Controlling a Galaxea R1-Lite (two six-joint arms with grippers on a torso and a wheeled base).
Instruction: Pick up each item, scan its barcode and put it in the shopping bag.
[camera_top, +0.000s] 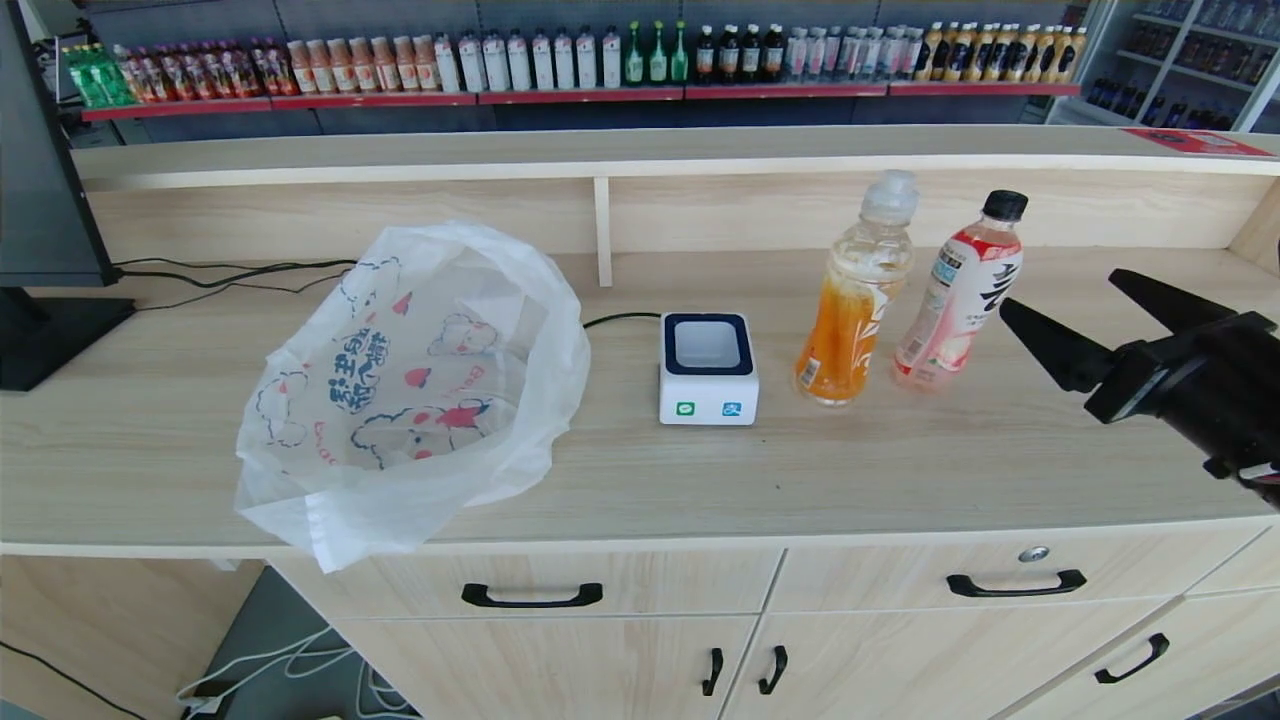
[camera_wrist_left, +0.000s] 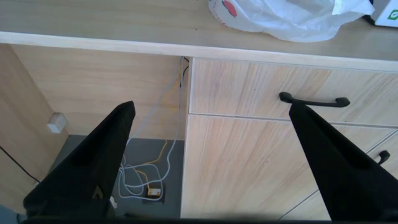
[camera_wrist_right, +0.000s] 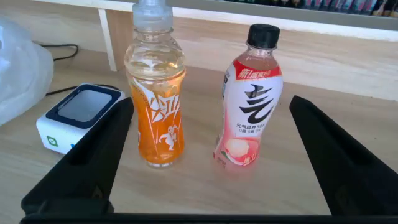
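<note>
- The right gripper (camera_top: 1058, 290) hangs over the right end of the counter (camera_top: 900, 460), its two black fingers spread wide and holding nothing, their tips turned toward the two bottles.
- In the right wrist view the same gripper (camera_wrist_right: 211, 102) frames both bottles between its parted fingers, apart from each of them.
- The pink drink bottle (camera_top: 958, 295) with a black cap stands upright nearest those fingertips, in the counter's right half, toward the rear edge; it stands just beside the other bottle (camera_wrist_right: 249, 99).
- The orange drink bottle (camera_top: 855, 300) with a clear cap stands upright on the pink one's left; it is about two thirds full (camera_wrist_right: 155, 106).
- The left gripper (camera_wrist_left: 211, 106) is low, below the counter's front edge and facing the cupboard fronts; its fingers are wide apart too, with nothing between them.
- A drawer with a black handle (camera_wrist_left: 314, 99) lies ahead of it, and loose cords (camera_wrist_left: 146, 180) lie on the floor below.
- The scanner (camera_top: 707, 368), a white box with a dark-rimmed window on top, sits near the middle of the counter, left of the orange bottle and apart from it; a black cable (camera_top: 620, 319) runs from its back.
- The shopping bag (camera_top: 420, 390), thin white plastic with a printed pattern, stands open on the counter's left half, one fold drooping over the front edge.
- A dark monitor (camera_top: 40, 150) stands at the counter's far left end.
</note>
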